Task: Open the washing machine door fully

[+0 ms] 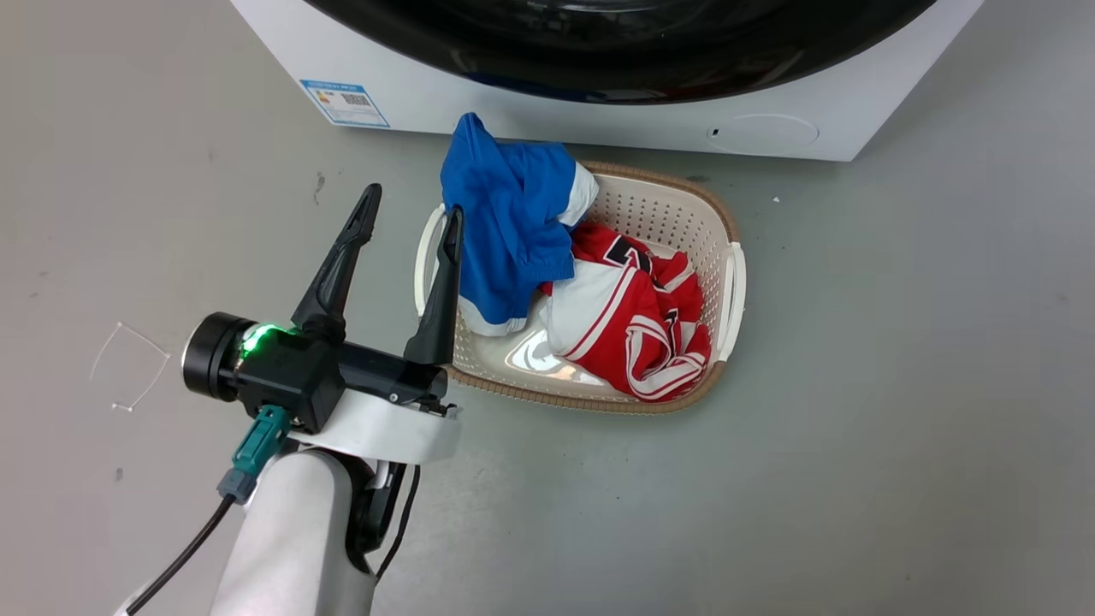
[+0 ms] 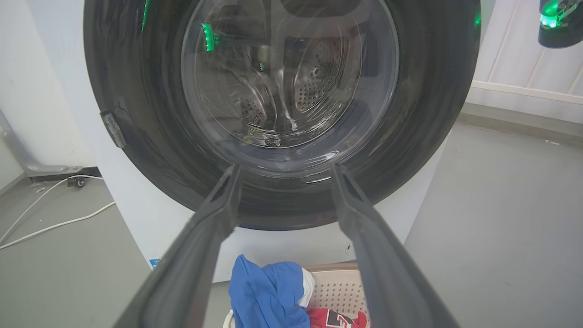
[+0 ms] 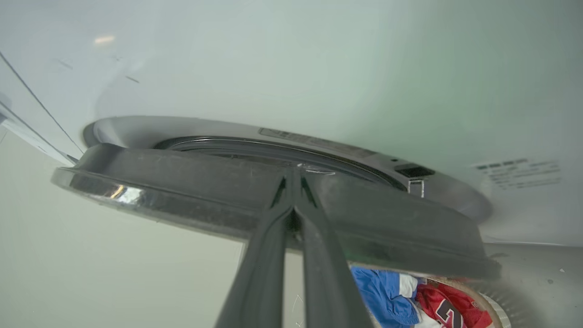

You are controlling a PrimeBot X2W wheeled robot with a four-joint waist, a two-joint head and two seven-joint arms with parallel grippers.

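While our right tool (image 3: 295, 175), fingers pressed together, is nosing the rim of the ajar door (image 3: 159, 182), likely to swing it off the washer (image 3: 319, 68), our left tool (image 1: 412, 205) is hanging wide open beside the basket (image 1: 659, 180).

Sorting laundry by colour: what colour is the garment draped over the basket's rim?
The garment is blue with white trim; head view shows it best.
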